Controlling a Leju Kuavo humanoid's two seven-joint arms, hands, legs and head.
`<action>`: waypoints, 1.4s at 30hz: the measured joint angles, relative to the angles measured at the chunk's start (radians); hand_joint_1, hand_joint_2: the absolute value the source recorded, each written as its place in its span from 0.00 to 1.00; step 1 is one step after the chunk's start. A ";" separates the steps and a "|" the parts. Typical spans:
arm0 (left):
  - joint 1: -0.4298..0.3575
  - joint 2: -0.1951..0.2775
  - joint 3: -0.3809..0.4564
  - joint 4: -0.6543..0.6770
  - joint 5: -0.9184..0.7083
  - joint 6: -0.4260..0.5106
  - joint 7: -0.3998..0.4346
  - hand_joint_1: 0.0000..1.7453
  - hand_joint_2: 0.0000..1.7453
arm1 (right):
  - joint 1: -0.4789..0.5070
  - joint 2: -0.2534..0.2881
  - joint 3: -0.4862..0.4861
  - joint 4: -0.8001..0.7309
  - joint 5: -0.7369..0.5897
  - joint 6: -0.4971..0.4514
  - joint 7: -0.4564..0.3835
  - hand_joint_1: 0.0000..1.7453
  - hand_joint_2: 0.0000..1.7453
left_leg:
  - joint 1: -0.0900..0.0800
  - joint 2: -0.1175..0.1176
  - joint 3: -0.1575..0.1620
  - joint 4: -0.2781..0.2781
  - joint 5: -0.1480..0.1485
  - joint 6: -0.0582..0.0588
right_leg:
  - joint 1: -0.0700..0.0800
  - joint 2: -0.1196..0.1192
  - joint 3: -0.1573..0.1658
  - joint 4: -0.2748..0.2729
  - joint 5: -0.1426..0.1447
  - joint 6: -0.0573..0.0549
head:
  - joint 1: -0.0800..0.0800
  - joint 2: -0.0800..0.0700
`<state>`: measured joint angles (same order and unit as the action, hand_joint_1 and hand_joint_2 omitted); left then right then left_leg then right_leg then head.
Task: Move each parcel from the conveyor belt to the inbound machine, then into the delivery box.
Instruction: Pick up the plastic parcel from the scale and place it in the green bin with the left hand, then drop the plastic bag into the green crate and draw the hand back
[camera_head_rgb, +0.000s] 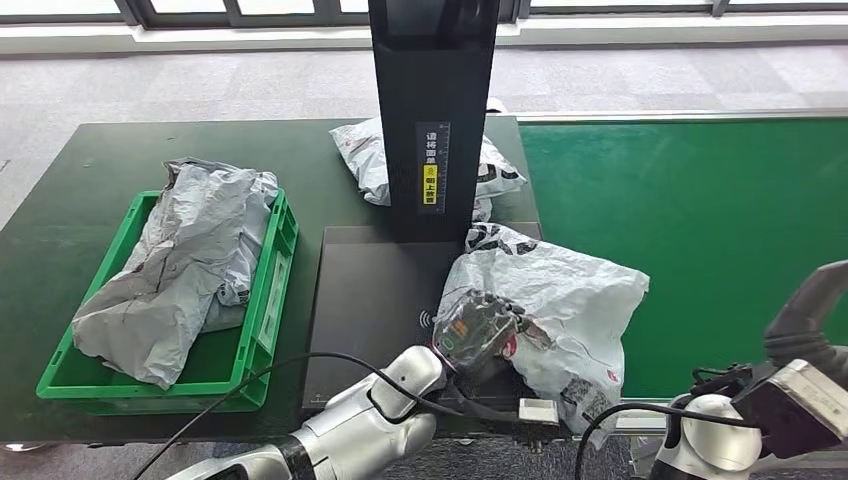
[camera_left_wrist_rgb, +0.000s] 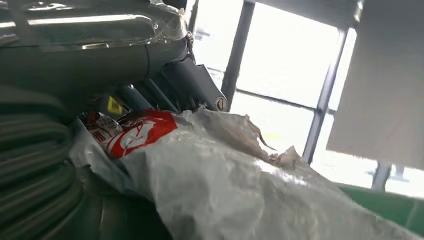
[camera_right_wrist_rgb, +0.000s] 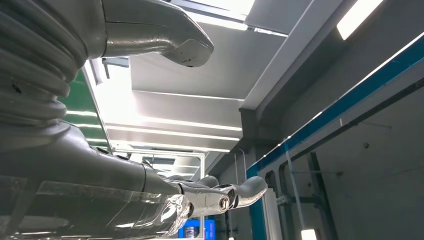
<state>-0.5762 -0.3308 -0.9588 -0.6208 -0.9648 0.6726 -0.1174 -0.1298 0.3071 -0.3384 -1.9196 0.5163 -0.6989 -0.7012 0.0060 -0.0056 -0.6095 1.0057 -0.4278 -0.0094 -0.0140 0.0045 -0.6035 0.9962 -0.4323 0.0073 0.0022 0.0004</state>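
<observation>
The white parcel (camera_head_rgb: 560, 300) is held crumpled in the air by the left hand, over the right part of the inbound machine's black plate (camera_head_rgb: 370, 300), its far corner toward the machine's upright black column (camera_head_rgb: 432, 120) and its right side hanging over the plate's edge toward the green conveyor belt (camera_head_rgb: 700, 230). The left hand (camera_head_rgb: 480, 333) holds the near left part of this parcel — its dark fingers (camera_head_rgb: 500, 315) curl into the plastic and bunch it, so the parcel lies under and between the fingers. In the left wrist view the same parcel (camera_left_wrist_rgb: 240, 185) fills the space just beyond the hand (camera_left_wrist_rgb: 50, 165), with a red and white printed patch close to the thumb and the fingers (camera_left_wrist_rgb: 195, 87) bent over the wrinkled film.

Behind the column lies a second white parcel (camera_head_rgb: 370, 160), partly hidden by it. To the left of the plate, well apart from the held parcel, stands the green delivery box (camera_head_rgb: 262, 300) with a grey parcel (camera_head_rgb: 180, 270) heaped in it.

The right hand (camera_right_wrist_rgb: 220, 195) is up in the air, seen against the ceiling — its fingers (camera_right_wrist_rgb: 250, 190) are stretched out and apart, holding nothing. The right arm (camera_head_rgb: 790, 390) shows at the near edge of the conveyor belt.
</observation>
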 joint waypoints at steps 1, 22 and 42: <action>0.013 0.014 0.041 -0.062 -0.012 -0.002 -0.012 1.00 1.00 | 0.000 0.000 0.000 0.000 0.000 0.000 0.000 0.00 1.00 | 0.000 0.000 0.000 0.000 0.000 0.000 | 0.000 0.000 0.000 0.000 0.000 0.000 | 0.000 0.000; 0.213 0.082 0.390 -0.623 -0.183 0.015 -0.154 1.00 1.00 | 0.001 0.000 0.000 0.007 0.010 0.000 0.000 0.00 1.00 | 0.000 0.000 -0.001 0.000 -0.003 0.000 | 0.000 0.000 -0.001 0.000 -0.003 0.000 | 0.000 0.000; 0.290 0.007 1.098 -1.242 -0.123 0.029 -0.338 1.00 1.00 | 0.004 0.000 0.000 0.006 -0.016 0.000 0.000 0.00 1.00 | 0.001 0.000 0.000 0.000 -0.003 -0.002 | 0.002 0.000 -0.001 0.001 -0.005 -0.003 | 0.000 0.000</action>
<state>-0.2861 -0.3243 0.1395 -1.8631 -1.0876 0.7011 -0.4551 -0.1262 0.3071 -0.3384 -1.9136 0.5001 -0.6992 -0.7012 0.0075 -0.0052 -0.6097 1.0055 -0.4313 -0.0112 -0.0123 0.0049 -0.6047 0.9971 -0.4370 0.0048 0.0022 0.0004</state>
